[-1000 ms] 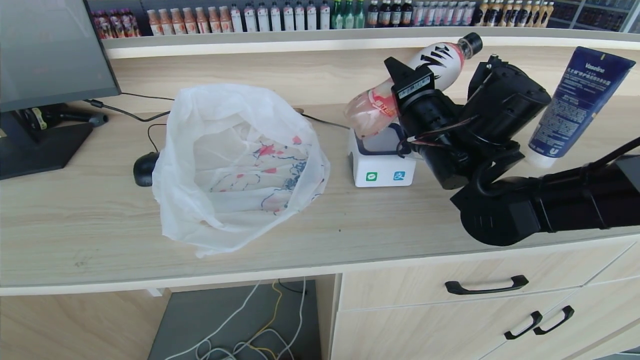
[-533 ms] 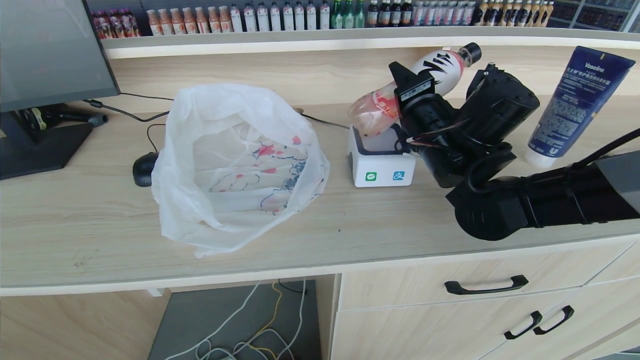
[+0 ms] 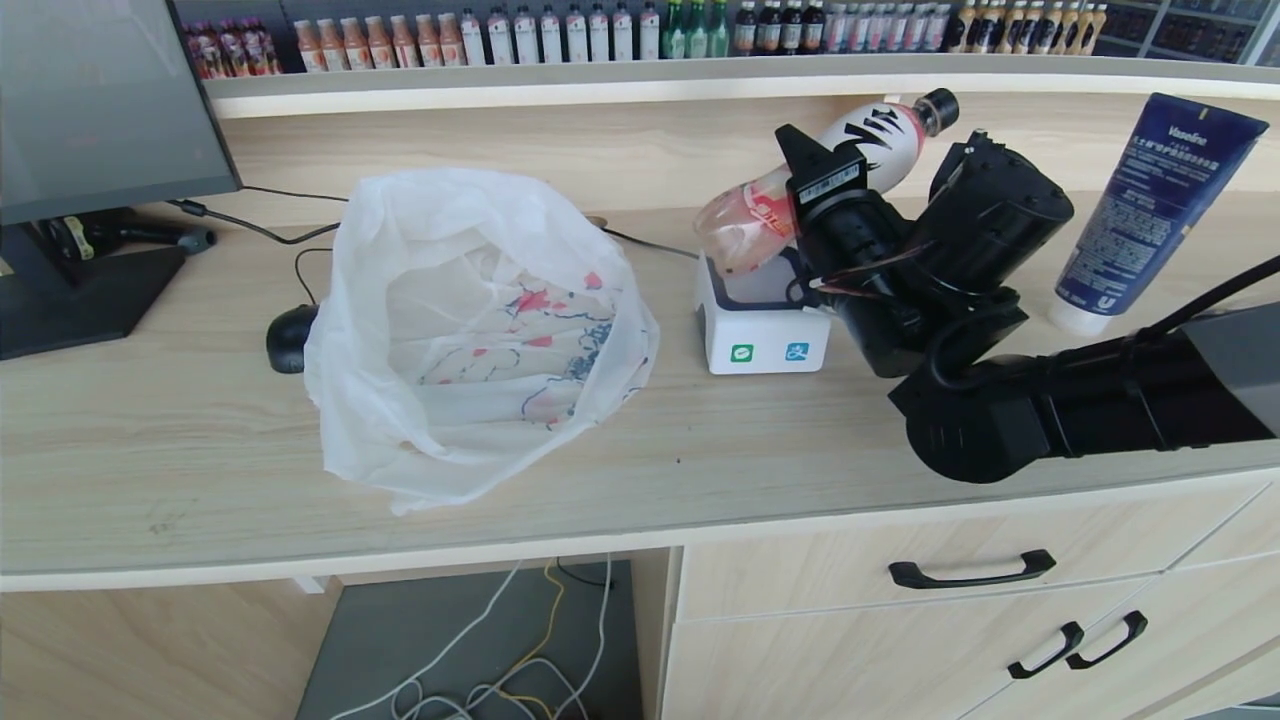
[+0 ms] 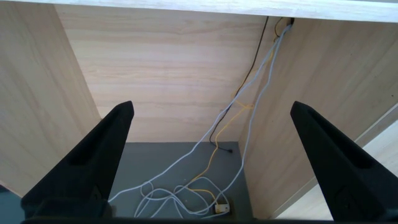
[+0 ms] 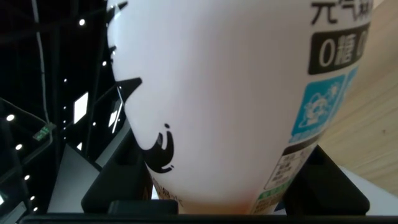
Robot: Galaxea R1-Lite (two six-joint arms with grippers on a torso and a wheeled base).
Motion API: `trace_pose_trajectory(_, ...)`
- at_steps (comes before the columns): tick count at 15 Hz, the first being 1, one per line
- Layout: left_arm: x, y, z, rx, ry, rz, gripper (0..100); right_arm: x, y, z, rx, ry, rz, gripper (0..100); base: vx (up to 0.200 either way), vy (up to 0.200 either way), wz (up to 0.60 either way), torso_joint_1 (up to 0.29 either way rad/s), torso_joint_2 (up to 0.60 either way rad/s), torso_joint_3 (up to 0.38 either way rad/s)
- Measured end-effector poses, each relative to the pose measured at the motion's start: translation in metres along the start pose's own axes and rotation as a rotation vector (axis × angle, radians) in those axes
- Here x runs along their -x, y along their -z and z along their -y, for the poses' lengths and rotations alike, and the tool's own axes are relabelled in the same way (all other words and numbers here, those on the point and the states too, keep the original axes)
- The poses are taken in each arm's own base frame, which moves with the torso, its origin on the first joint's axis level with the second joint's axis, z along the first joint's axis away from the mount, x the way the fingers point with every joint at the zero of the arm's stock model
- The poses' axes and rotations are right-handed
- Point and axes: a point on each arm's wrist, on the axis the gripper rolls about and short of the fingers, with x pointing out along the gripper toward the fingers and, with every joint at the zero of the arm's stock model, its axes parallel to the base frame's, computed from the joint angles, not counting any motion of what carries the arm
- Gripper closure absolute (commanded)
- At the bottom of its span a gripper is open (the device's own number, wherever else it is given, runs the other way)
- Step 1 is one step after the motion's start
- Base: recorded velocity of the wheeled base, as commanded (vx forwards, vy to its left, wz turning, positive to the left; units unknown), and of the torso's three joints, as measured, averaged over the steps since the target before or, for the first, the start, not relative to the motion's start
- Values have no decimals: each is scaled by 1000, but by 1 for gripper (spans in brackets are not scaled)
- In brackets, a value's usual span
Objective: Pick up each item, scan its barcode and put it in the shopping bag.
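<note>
My right gripper [image 3: 812,175] is shut on a pink and white drink bottle [image 3: 858,140], holding it tilted with its base just above the white barcode scanner [image 3: 762,325] and its black cap up to the right. In the right wrist view the bottle's label [image 5: 236,93] sits close between the fingers. The white shopping bag [image 3: 470,320] stands open on the counter left of the scanner. A blue tube [image 3: 1155,200] stands at the counter's right. My left gripper [image 4: 211,162] is open in front of the counter, facing the floor cables below it.
A black mouse [image 3: 290,338] lies just left of the bag. A monitor on a black stand [image 3: 90,150] fills the counter's left end. Bottles line the back shelf [image 3: 700,30]. Drawers with black handles [image 3: 970,575] sit below the counter's front edge.
The right arm carried the bottle down and slightly back toward the scanner, mostly in the first half second. The bag and tube stayed put.
</note>
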Motion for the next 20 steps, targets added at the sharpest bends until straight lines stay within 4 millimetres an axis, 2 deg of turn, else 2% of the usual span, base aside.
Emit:
trace_pose_trajectory(14,0,0,0,0,0,0,0,-8,-8,1,10,0,9,100,0,0,0,0,0,0)
trace_pose_trajectory(20,0,0,0,0,0,0,0,-7,-25,-38,112,-60,11,100,0,0,0,0,0,0)
